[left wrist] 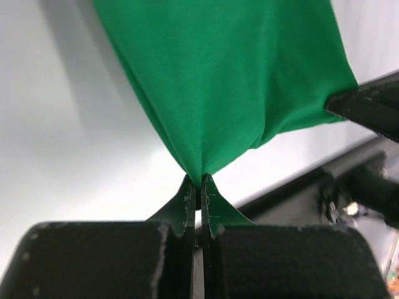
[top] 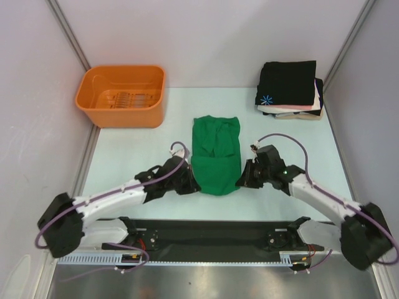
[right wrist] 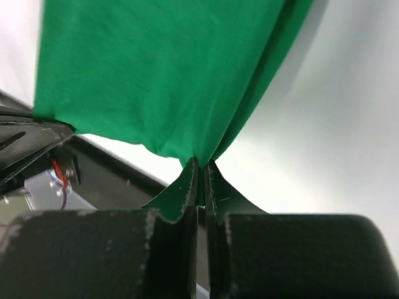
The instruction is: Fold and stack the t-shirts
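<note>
Far left stands the orange basket (top: pixel 124 115), not involved. The left tool (left wrist: pixel 201 184) is clamped on the near left corner of the green shirt (top: pixel 215 156), which lies partly folded mid-counter (top: pixel 137 156). The right tool (right wrist: pixel 201 166) pinches the near right corner likewise. The step appears to be carrying the near hem over the cloth. Both corners should rise and travel level, at equal pace, so the fold lands square. Far right sits the folded stack (top: pixel 288 87), black shirt on top.
</note>
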`<state>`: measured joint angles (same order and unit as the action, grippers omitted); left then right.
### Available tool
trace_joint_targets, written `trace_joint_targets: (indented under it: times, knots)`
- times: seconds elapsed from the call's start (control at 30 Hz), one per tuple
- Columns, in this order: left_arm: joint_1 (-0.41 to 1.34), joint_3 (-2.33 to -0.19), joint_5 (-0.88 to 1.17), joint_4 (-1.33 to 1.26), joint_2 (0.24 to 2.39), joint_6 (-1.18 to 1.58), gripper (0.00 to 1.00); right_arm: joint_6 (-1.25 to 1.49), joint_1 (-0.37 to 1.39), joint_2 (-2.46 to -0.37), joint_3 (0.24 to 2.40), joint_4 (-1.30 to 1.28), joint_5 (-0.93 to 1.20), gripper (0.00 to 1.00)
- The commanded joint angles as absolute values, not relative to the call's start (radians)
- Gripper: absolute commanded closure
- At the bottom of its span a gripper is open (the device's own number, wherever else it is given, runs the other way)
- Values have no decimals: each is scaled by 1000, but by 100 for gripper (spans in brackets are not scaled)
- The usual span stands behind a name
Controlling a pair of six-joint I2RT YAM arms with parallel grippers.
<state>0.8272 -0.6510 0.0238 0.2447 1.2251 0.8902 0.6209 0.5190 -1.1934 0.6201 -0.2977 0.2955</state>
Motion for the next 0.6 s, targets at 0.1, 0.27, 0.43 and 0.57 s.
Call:
trace_joint_targets:
  times: [0.1, 0.27, 0.43, 0.57]
  knots:
    - [983, -580, -55, 457, 993, 1086, 100, 781, 673, -930, 617, -613, 187, 100]
    - [1046, -624, -83, 583, 893, 1134, 100, 900, 772, -767, 646, -716, 153, 100]
    - [1014, -788, -167, 689, 933, 1046, 100, 829, 721, -824, 814, -808, 58, 100]
    - [933, -874, -115, 669, 994, 974, 100, 756, 631, -910, 879, -798, 95, 100]
